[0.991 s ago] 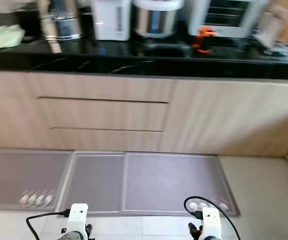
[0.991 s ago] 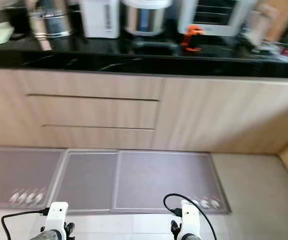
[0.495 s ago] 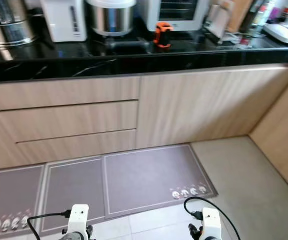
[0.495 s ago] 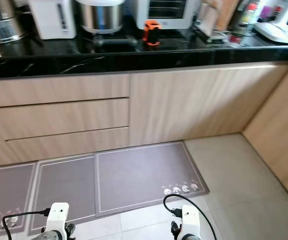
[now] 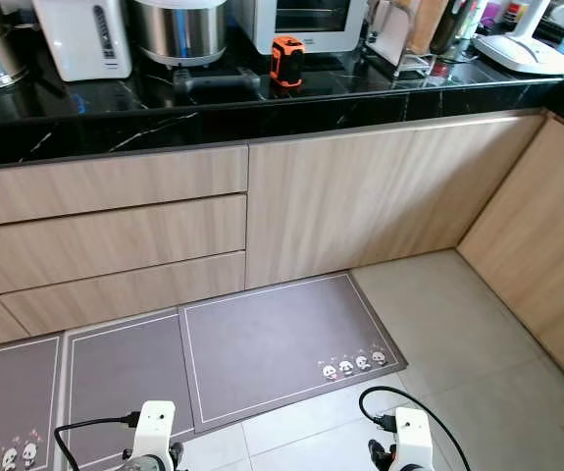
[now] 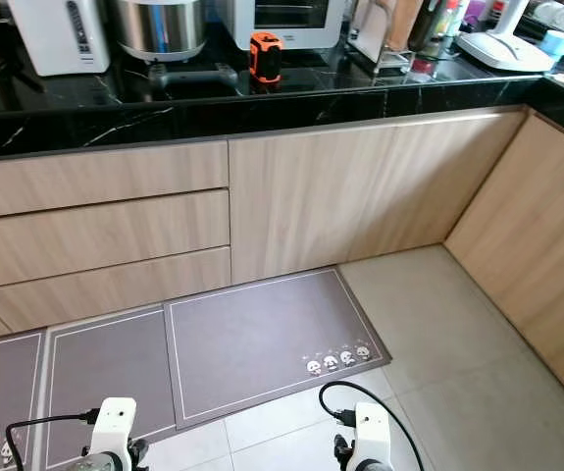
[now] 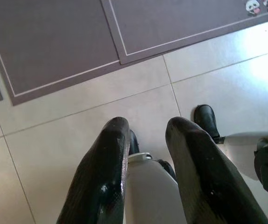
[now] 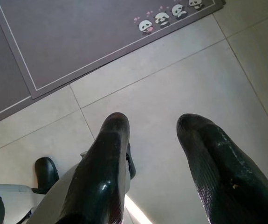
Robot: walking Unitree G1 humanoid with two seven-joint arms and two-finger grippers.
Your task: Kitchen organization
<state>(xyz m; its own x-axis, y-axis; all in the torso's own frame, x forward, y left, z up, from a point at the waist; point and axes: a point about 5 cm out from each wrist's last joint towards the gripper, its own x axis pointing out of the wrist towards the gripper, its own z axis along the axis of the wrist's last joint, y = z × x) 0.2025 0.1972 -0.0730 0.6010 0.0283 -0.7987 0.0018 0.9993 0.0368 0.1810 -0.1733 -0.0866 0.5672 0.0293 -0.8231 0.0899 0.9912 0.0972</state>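
**Both arms hanging idle over the tiled floor, black stone table ahead**

Nearest the camera, the left end effector (image 7: 145, 140) is hanging low over the pale beige tiled floor (image 7: 78, 121), its two long black fingers (image 7: 106, 158) spread apart and gripping nothing. The right end effector (image 8: 152, 135) is hanging likewise over the same tiles, its fingers (image 8: 203, 149) parted and empty. In the head views the white wrist housings of both arms are showing at the bottom edge, each trailing a black cable.

Just beyond the end effectors, grey rectangular floor mats with pale borders and small panda prints (image 5: 282, 339) are lying edge to edge along the foot of the light wooden cabinets (image 5: 340, 206). The drawers on the left and the cabinet doors to their right are all sitting closed. A second run of the same wood is meeting them at the right, forming a corner.

Farther off, the glossy black marbled table (image 5: 115, 123) is carrying the kitchen things: a small orange and black device (image 5: 284, 59) is standing near the front edge, with a black handled object (image 5: 213, 81) lying beside it. Behind these, a white electric kettle pot (image 5: 83, 37), a stainless steel rice cooker (image 5: 179, 29) and a silver toaster oven (image 5: 306, 18) are lined along the back, and a white flat-based appliance (image 5: 522, 49) is resting at the far right
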